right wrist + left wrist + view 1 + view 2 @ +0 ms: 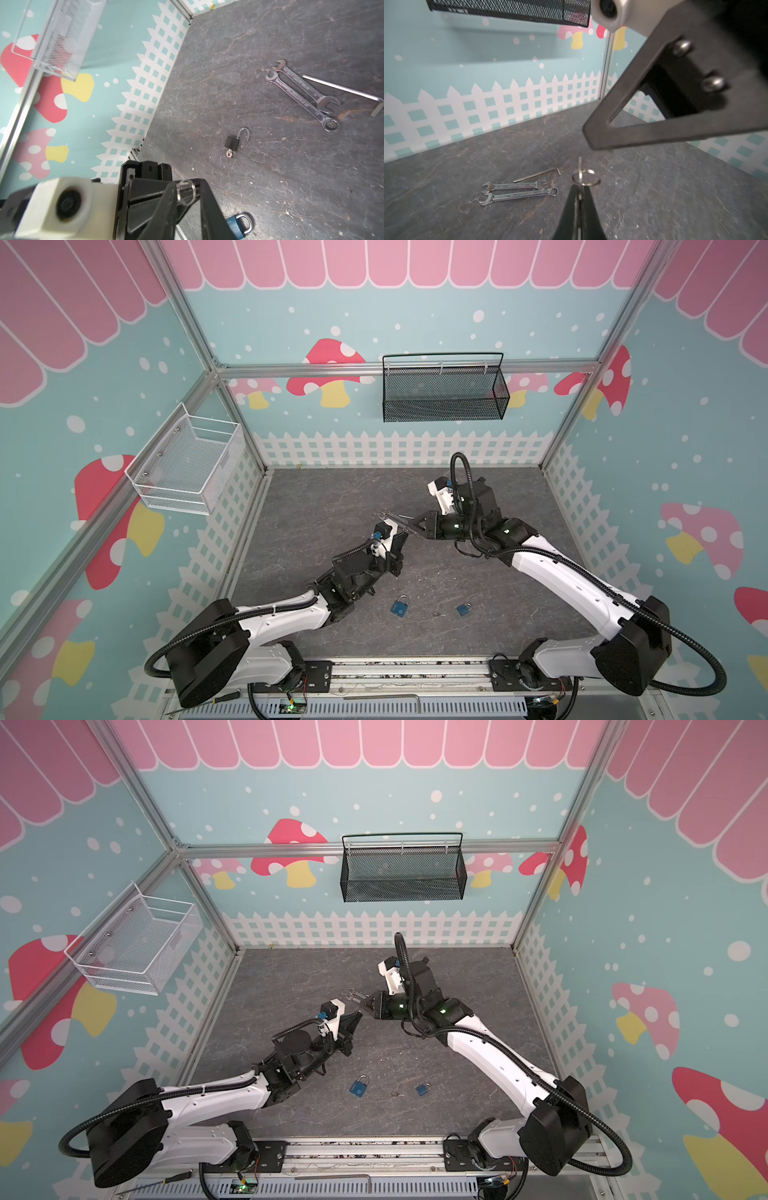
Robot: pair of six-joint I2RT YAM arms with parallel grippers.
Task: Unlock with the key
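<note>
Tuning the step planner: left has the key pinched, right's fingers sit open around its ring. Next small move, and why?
Probably close the right gripper on the key. The left gripper is shut on it, while the right's jaws stand apart around its ring, gripping nothing. That lets the left gripper let go, with the left blue padlock and right blue padlock, both lying unheld.
</note>
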